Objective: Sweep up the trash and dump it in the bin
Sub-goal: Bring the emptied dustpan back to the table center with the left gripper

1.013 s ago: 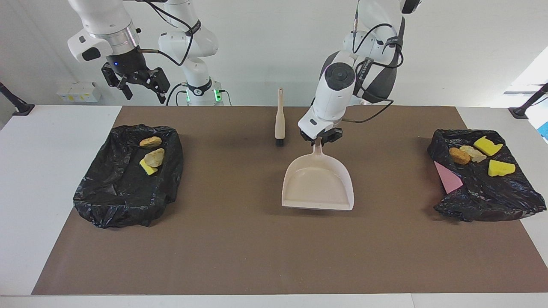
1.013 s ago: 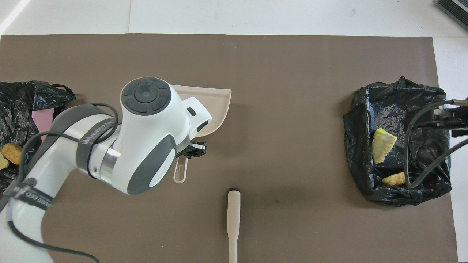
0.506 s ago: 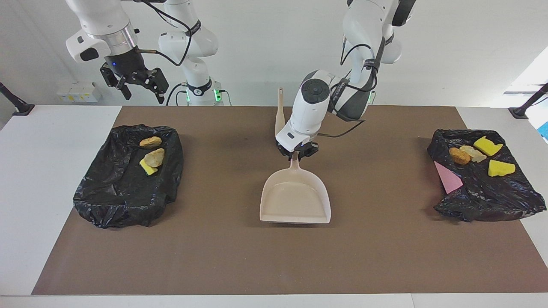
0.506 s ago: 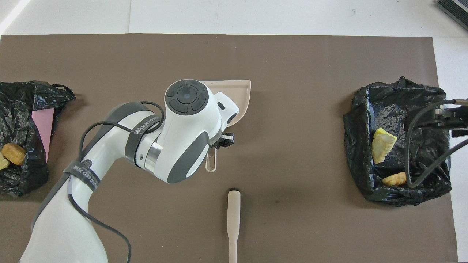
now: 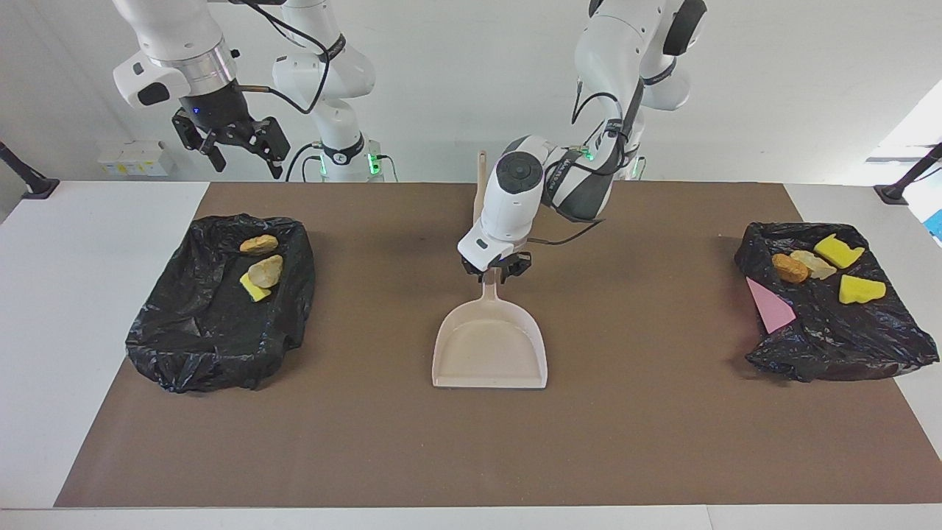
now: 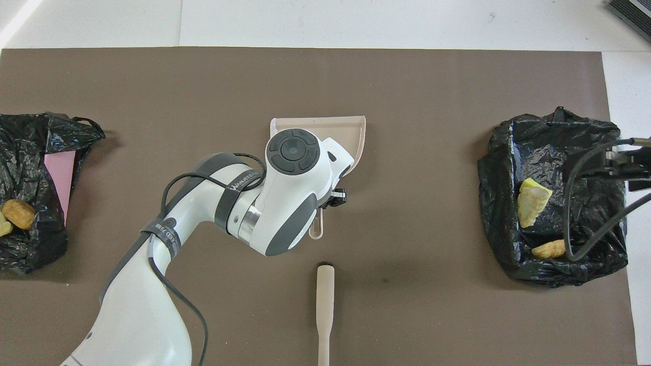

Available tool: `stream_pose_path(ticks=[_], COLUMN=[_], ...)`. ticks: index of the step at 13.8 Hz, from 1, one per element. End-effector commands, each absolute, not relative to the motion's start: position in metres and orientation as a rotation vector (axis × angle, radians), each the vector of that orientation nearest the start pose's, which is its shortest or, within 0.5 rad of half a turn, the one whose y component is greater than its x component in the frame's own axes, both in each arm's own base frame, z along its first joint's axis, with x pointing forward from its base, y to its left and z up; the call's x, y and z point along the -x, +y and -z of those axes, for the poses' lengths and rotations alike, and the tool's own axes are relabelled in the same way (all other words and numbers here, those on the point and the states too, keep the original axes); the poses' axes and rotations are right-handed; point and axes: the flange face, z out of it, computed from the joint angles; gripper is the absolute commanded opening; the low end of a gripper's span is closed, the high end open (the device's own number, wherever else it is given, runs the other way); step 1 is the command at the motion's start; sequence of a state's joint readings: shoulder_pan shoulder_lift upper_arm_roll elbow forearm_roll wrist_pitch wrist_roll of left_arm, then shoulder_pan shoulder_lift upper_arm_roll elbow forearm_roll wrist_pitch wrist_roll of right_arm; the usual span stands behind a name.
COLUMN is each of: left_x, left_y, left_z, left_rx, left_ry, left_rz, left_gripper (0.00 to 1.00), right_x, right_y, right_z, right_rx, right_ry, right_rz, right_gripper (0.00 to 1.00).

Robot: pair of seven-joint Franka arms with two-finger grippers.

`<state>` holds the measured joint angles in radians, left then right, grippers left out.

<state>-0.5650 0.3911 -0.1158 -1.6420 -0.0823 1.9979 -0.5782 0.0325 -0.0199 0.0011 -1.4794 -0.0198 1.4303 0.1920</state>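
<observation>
1. Left arm's wrist covers most of the dustpan (image 6: 356, 133) in the overhead view.
2. Brush (image 5: 480, 193) half hidden at the facing view's top centre.
3. Black bag (image 6: 30, 188) cut off at the overhead view's left edge.
4. Left gripper (image 5: 497, 268) fingers visible at the dustpan handle.

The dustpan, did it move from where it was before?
Yes. The dustpan, its handle at the left gripper, has slid away from the bin with the pink sheet toward the table's middle, now in line with the brush.

Dustpan (image 5: 489, 346) mid-mat, brush (image 6: 325, 310) nearer robots, trash (image 5: 824, 265) apparently in end bags (image 5: 831, 324)
</observation>
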Motion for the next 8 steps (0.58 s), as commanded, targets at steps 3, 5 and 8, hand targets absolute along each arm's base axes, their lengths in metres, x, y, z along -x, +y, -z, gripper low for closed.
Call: stream_pose_path(ticks=[3,5,8], left_x=[-0.558,-0.583,-0.606], left_y=[-0.324,-0.271,-0.199], left_z=[-0.438,-0.459,-0.482], left_rx=[3.206,3.224,3.241], left_ry=[-0.13,-0.15,-0.08], left_rz=[-0.101,-0.038,0.035], left_gripper=[1.0,1.0,1.0], right_x=[-0.529,-0.529,-0.529], right_y=[0.012,0.012,0.012], right_z=[-0.666,-0.666,-0.666], right_rx=[3.134,3.134,3.134], right_ry=[0.238,0.238,0.236], right_rz=[-0.051,-0.048,-0.051], right_gripper=[1.0,1.0,1.0])
